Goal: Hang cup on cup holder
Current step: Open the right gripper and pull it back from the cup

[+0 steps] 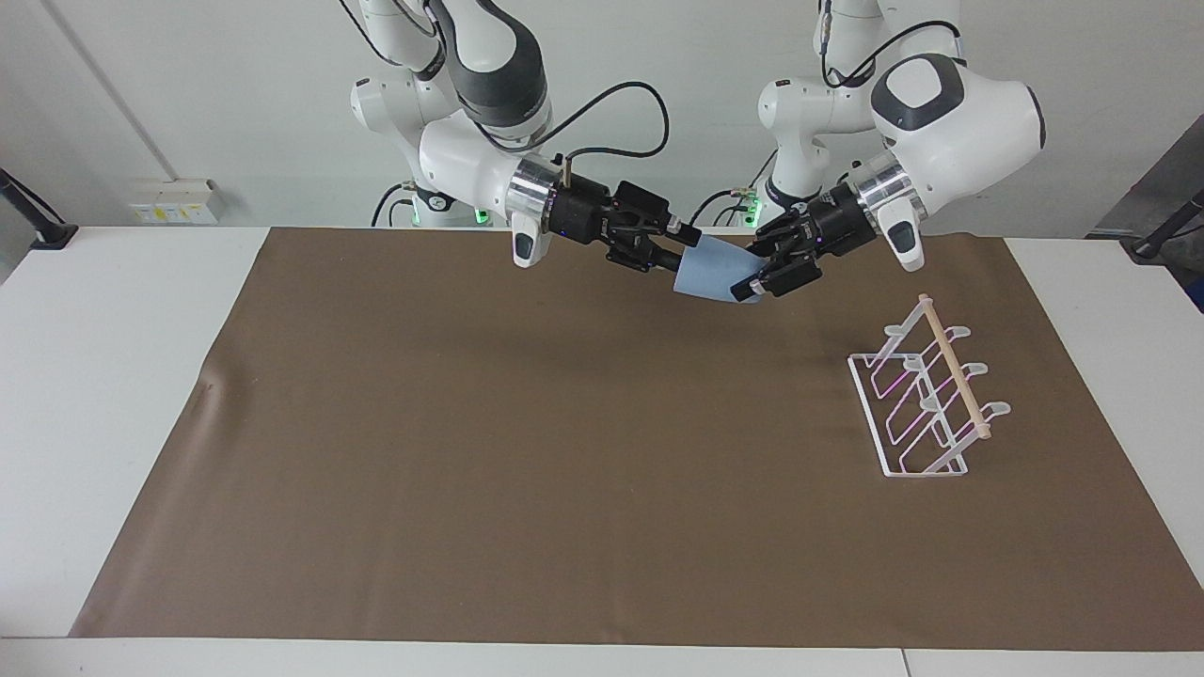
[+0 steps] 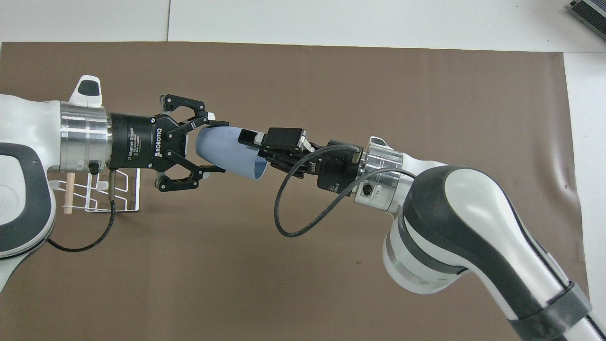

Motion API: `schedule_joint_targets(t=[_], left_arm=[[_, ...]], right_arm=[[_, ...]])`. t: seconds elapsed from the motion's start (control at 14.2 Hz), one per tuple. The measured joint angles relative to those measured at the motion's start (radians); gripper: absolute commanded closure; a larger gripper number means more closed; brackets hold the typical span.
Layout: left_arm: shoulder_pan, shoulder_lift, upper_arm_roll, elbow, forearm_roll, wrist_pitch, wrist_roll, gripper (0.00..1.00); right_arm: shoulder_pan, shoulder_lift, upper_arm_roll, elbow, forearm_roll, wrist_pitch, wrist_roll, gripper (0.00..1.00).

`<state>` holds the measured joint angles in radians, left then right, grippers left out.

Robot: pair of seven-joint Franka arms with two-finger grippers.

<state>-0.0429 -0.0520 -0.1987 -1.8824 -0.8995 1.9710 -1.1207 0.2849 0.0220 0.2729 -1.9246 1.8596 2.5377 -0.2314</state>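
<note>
The light blue cup [image 1: 712, 273] [image 2: 227, 154] hangs tilted in the air over the brown mat, at the end near the robots. My left gripper [image 1: 760, 282] [image 2: 214, 144] is shut on the cup's rounded base end, one finger on each side. At the cup's open rim is my right gripper [image 1: 679, 246] [image 2: 251, 149], open, its fingers apart with the rim wall between them. The white wire cup holder [image 1: 926, 400] [image 2: 102, 196] stands on the mat toward the left arm's end. In the overhead view my left arm covers part of it.
A brown mat [image 1: 470, 451] covers most of the white table [image 1: 94, 376]. A black cable [image 2: 293, 213] loops down from my right wrist. The mat has a small wrinkle [image 1: 205, 384] at the right arm's end.
</note>
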Motion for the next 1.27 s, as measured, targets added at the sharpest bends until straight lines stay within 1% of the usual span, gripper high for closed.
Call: schedule_joint_targets(t=[0.21,0.42,0.49,0.78,0.92,1.06,1.13,1.27], left_arm=[[0.030,-0.002,0.008,0.021,0.128,0.000,0.005,1.00],[0.047,-0.002,0.010,0.048,0.342,0.000,0.021,1.00],[0.047,-0.002,0.005,0.054,0.428,-0.001,0.024,1.00],[0.021,-0.005,-0.013,0.072,0.718,-0.004,0.026,1.00],[-0.009,-0.006,-0.016,0.108,0.861,-0.040,0.024,1.00],[-0.027,-0.007,-0.020,0.159,0.977,-0.080,0.023,1.00],[-0.032,-0.007,-0.021,0.170,1.027,-0.083,0.024,1.00],[-0.030,-0.005,-0.018,0.170,1.097,-0.044,0.024,1.00]], right_arm=[[0.012,-0.014,0.000,0.001,0.000,0.060,0.001,0.00],[0.012,-0.015,0.000,0.001,-0.010,0.066,-0.001,0.00],[0.012,-0.015,0.000,0.001,-0.049,0.066,-0.002,0.00],[0.009,-0.015,-0.007,0.004,-0.346,0.067,0.000,0.00],[0.007,-0.015,-0.012,0.006,-0.485,0.067,-0.003,0.00],[0.002,-0.013,-0.016,0.006,-0.649,0.067,-0.015,0.00],[-0.009,-0.012,-0.017,0.006,-0.741,0.063,-0.024,0.00],[-0.047,-0.008,-0.017,0.006,-0.959,0.011,-0.055,0.00]])
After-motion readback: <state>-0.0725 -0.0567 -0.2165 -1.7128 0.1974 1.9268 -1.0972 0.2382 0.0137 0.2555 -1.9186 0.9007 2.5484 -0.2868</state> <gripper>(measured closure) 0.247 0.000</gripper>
